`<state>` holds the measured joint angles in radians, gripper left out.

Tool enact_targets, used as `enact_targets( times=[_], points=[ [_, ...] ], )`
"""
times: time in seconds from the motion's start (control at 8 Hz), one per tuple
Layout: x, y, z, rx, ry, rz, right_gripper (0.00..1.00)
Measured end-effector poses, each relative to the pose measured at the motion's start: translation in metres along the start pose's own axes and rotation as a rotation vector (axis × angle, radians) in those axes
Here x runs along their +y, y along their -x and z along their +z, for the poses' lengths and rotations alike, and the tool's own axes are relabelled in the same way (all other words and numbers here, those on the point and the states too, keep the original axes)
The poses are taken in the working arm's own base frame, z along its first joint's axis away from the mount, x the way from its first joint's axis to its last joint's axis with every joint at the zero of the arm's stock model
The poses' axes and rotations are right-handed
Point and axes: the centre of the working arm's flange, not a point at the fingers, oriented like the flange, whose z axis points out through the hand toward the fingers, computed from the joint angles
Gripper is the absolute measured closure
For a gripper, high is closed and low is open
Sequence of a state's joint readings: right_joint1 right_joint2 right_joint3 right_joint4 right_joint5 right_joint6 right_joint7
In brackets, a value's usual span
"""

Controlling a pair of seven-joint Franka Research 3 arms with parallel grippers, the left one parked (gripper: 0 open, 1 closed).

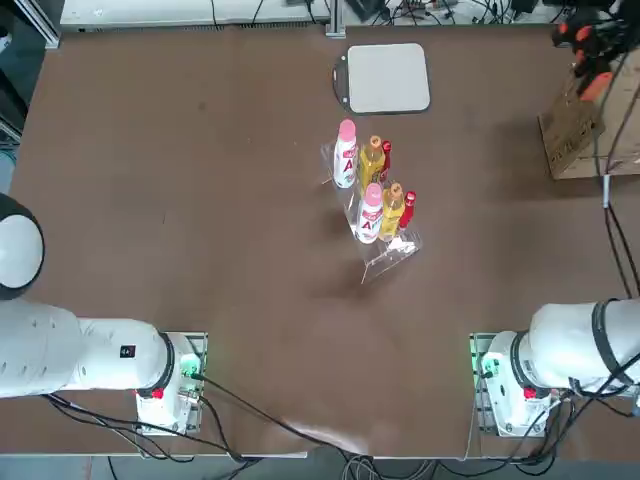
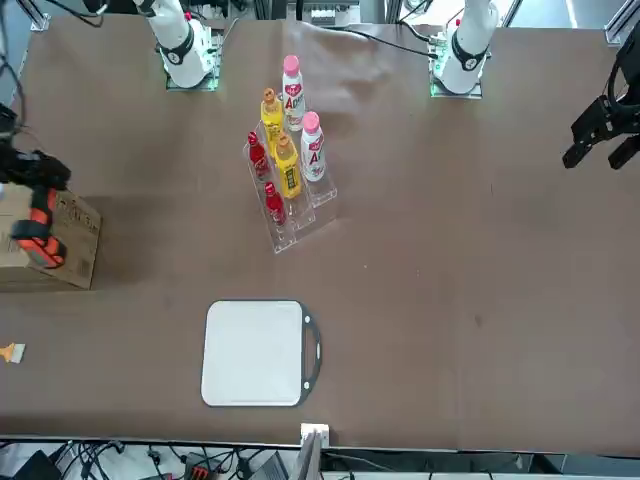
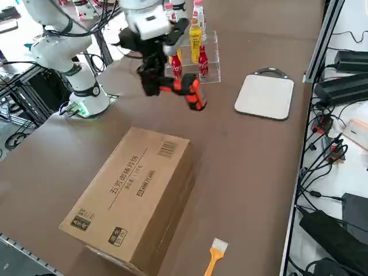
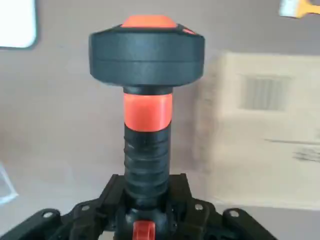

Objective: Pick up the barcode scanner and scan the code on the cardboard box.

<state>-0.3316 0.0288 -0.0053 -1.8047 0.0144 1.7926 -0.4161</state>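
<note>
Scanner (image 3: 183, 91) is hanging in the right end effector (image 3: 154, 80), gripped by its handle, lifted clear of the surface (image 3: 253, 155) near the box (image 3: 135, 195). Pickup is looking done; scanning is remaining. Barcode (image 3: 167, 149) is sitting on the box top, and the scanner head seems not yet aimed at it.

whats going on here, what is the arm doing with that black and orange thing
The right end effector is shut on the barcode scanner and holds it in the air above the table, close to the cardboard box. The box lies on the table with a printed barcode on its upper face. The wrist view shows the scanner's head near that barcode.
</note>
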Motion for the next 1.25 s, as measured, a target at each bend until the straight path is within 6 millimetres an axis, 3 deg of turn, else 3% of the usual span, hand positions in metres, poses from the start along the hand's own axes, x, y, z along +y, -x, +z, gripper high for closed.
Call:
enact_targets(
  times=[0.12, 0.38, 0.88, 1.25],
  points=[
    [0.035, 0.012, 0.003, -0.011, 0.013, -0.004, 0.57],
    [0.074, 0.021, 0.015, -0.034, 0.016, -0.004, 0.57],
    [0.081, 0.016, 0.021, -0.042, 0.013, -0.012, 0.57],
    [0.095, 0.025, 0.021, -0.042, 0.014, -0.008, 0.57]
  ],
)
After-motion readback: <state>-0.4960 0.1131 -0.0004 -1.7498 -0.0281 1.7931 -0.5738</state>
